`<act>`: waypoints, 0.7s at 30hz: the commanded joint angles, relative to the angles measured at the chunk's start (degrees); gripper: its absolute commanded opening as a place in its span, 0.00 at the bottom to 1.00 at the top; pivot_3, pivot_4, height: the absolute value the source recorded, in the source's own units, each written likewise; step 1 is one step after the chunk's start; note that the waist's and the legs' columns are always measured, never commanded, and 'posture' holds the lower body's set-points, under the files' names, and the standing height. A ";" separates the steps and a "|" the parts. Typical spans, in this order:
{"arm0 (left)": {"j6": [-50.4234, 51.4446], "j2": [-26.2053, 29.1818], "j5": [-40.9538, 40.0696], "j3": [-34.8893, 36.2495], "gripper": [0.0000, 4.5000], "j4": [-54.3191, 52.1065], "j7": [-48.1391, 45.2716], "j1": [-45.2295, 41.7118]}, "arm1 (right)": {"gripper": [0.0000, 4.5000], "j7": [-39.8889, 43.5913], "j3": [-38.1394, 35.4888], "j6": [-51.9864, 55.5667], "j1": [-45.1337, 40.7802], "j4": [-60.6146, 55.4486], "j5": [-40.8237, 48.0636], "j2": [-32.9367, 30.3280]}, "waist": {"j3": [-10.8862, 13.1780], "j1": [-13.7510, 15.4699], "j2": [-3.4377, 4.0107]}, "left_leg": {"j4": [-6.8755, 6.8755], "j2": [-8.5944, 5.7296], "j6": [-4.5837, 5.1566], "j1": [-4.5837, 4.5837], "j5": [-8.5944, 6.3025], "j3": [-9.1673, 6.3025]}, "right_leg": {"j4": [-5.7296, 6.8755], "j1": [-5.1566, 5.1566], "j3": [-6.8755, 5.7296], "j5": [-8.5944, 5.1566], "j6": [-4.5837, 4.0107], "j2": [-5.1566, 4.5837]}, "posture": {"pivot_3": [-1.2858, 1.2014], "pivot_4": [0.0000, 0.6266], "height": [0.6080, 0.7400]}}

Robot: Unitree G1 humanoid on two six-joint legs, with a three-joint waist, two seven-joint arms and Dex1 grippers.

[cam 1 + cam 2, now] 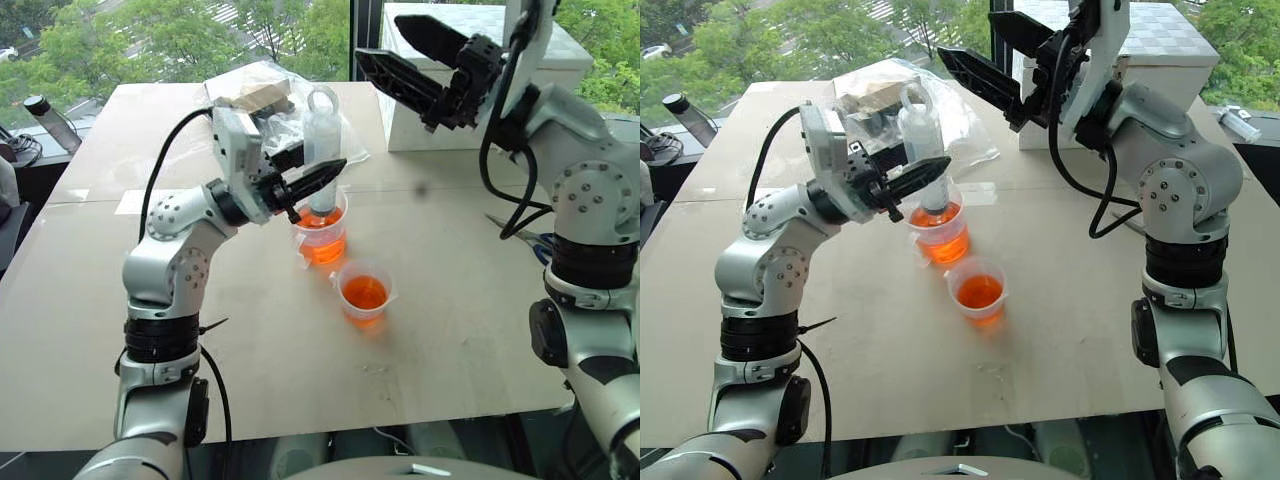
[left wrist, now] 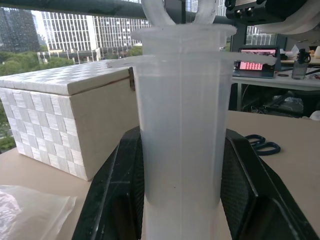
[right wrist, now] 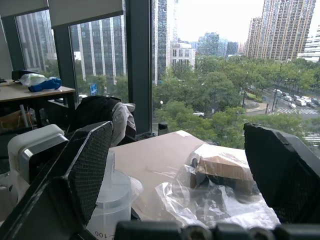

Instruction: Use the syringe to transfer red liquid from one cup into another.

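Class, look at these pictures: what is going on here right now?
The robot's left pincer is shut on a big clear syringe, holding it upright with its tip in the taller cup of orange-red liquid. The right pincer hangs open above and beside the syringe's top. A shorter cup, also holding liquid, stands nearby on the table.

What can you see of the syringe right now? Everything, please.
The syringe is a large, clear, frosted-looking plastic barrel with a looped plunger handle on top and a flange below it. It stands upright, its lower end inside the taller cup, reaching into the orange-red liquid. The left gripper is shut on the barrel from the side, one black finger on each flank. The right gripper is open, above and apart from it.
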 commanded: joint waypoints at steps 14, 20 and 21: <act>-9.76 -4.54 2.81 -0.74 0.31 5.23 2.80 3.32 | 1.00 -0.82 8.15 7.43 -1.54 1.22 -1.89 6.23 | -0.01 -0.07 0.02 | -0.03 0.00 0.00 0.01 0.00 -0.01 | 0.00 -0.01 -0.03 0.00 0.00 0.01 | 0.52 0.24 1.00; -11.53 -4.12 4.07 -1.23 0.31 6.87 1.91 3.26 | 0.41 1.18 9.82 7.96 -3.05 6.08 -5.09 6.39 | -0.01 -0.11 0.02 | -0.03 -0.01 0.00 0.01 0.00 -0.01 | 0.00 -0.01 -0.05 0.00 0.00 0.02 | 0.52 0.24 1.00; -11.77 -4.14 4.14 -1.33 0.31 7.15 1.85 3.23 | 0.28 1.69 9.87 7.85 -3.21 6.49 -5.26 6.45 | -0.01 -0.12 0.02 | -0.03 -0.01 0.00 0.01 0.00 -0.02 | 0.00 -0.01 -0.05 0.00 0.00 0.02 | 0.52 0.24 1.00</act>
